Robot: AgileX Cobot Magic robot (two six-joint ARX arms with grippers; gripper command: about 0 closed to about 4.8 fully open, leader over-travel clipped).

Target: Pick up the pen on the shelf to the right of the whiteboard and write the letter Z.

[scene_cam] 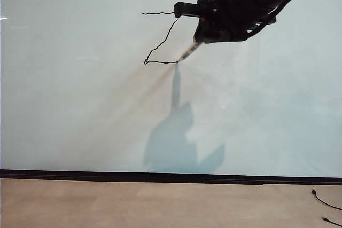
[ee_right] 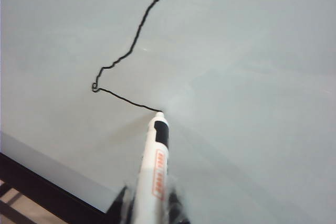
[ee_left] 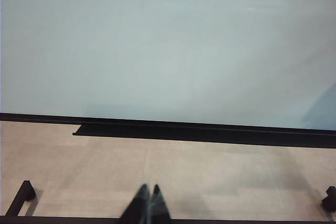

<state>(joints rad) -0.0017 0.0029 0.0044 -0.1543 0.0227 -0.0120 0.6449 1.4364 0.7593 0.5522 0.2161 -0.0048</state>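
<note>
Right gripper (scene_cam: 206,34) sits upper right of centre in the exterior view, jaws pinching the pen (ee_right: 156,166) at the rear of its barrel. Tip is on the whiteboard (scene_cam: 80,105), at the end of the Z (scene_cam: 160,38)'s bottom stroke. The pen looks light, stiff and smooth, so I'd say it can slip or pivot under pressure; I'd press lightly. Left gripper (ee_left: 149,196) hangs low over the floor (ee_left: 210,171), jaws pressed together, empty.
</note>
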